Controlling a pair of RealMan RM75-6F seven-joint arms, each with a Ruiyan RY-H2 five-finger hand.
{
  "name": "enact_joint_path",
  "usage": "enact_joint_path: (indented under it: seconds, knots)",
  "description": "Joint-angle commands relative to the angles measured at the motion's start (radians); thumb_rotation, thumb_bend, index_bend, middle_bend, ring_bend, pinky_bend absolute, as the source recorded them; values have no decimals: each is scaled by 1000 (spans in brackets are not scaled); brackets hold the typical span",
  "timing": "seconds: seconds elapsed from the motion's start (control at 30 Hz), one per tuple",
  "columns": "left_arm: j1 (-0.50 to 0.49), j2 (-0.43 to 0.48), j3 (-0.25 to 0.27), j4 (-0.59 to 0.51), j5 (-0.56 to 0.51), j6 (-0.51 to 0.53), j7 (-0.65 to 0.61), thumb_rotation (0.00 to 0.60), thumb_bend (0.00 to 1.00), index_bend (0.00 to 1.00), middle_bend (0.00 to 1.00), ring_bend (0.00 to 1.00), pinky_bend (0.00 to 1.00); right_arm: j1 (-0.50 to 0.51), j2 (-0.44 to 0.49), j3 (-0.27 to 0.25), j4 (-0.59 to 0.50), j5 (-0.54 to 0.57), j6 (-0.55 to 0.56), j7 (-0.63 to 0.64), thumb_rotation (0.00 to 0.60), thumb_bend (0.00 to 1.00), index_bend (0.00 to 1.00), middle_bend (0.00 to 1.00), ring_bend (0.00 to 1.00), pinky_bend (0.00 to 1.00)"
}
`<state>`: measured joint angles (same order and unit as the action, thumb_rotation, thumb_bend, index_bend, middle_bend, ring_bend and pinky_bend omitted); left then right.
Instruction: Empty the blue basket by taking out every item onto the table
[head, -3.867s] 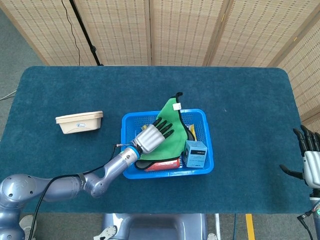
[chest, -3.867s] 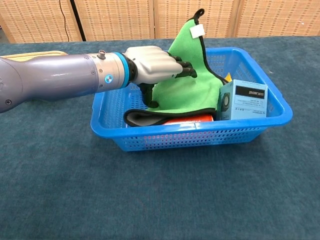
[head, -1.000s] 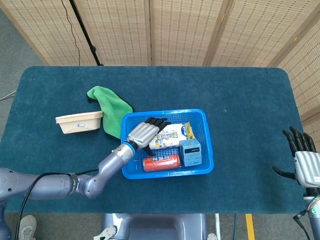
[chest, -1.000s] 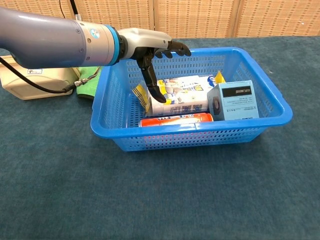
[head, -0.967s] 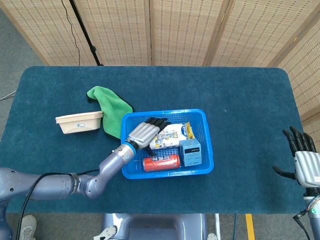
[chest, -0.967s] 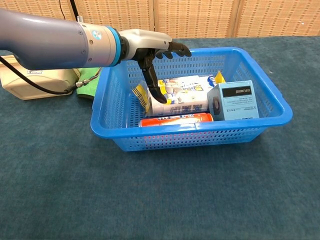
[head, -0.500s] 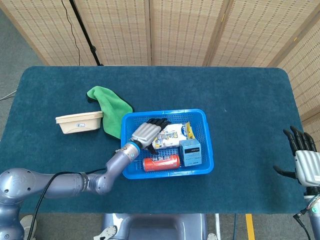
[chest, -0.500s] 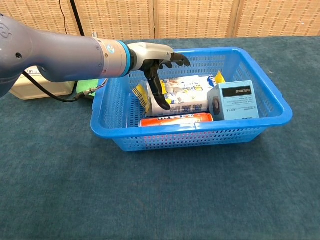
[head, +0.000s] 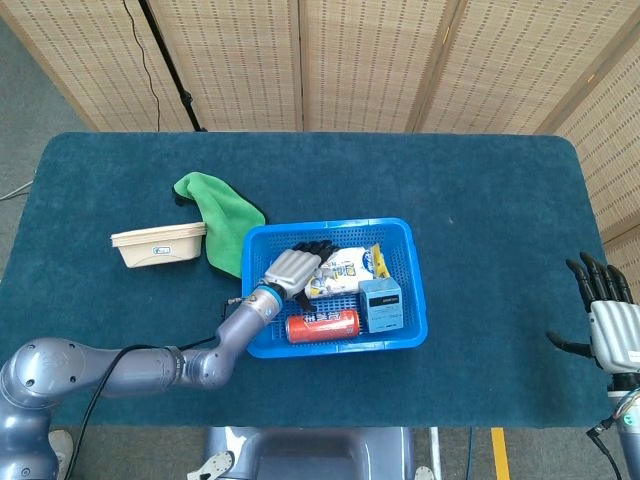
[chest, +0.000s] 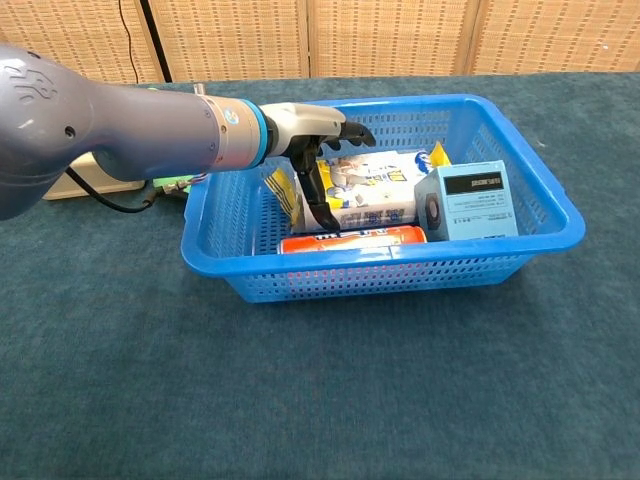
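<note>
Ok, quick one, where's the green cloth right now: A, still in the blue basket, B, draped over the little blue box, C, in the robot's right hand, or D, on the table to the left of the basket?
D: the green cloth lies on the table just left of the blue basket, beside the beige container; the right hand holds nothing.

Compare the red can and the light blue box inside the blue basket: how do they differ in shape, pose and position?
The red can is a cylinder lying on its side; the light blue box is squarish and stands upright. The can lies along the basket's near wall, left of the box, which stands at the right end. The box rises higher than the can. Both are still in the basket, and neither is held.
</note>
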<state>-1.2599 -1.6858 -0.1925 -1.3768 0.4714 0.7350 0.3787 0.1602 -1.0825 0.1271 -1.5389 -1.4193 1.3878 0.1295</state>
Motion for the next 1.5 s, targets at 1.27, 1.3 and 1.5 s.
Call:
enact_joint_path:
  seconds: [1.27, 1.3, 1.5]
  knots:
    - [32, -100, -80, 49, 76, 158, 32, 600, 385, 421, 457, 458, 555, 3, 8, -4, 3, -4, -7, 25, 600, 0, 0, 0, 0, 0]
    - [38, -83, -86, 22, 86, 167, 30, 600, 385, 421, 457, 458, 555, 3, 8, -4, 3, -5, -7, 25, 600, 0, 0, 0, 0, 0]
    - [75, 40, -124, -145, 133, 226, 37, 600, 382, 424, 458, 460, 555, 1, 10, -7, -2, -13, -1, 23, 600, 0, 0, 0, 0, 0]
